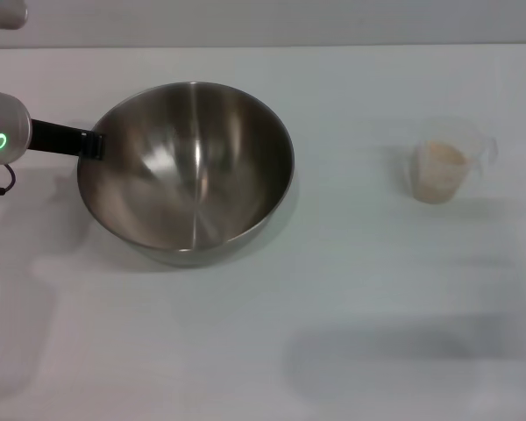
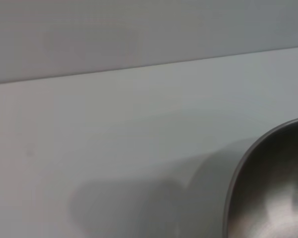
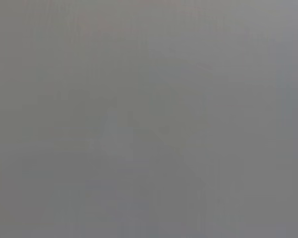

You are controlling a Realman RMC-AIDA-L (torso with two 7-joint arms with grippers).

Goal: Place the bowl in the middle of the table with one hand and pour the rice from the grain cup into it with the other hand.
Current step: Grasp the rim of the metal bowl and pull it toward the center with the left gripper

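The large steel bowl (image 1: 188, 171) stands left of the middle of the white table (image 1: 351, 298), and nothing is in it. My left gripper (image 1: 94, 145) reaches in from the left and pinches the bowl's left rim. The bowl's rim also shows in the left wrist view (image 2: 268, 188). The small clear grain cup (image 1: 444, 168) stands upright at the right of the table, with pale rice (image 1: 444, 158) filling most of it. My right gripper is out of view. The right wrist view shows only a plain grey surface.
The table's far edge (image 1: 272, 46) runs across the top of the head view. A soft shadow (image 1: 377, 360) lies on the table at the front right. Bare tabletop lies between the bowl and the cup.
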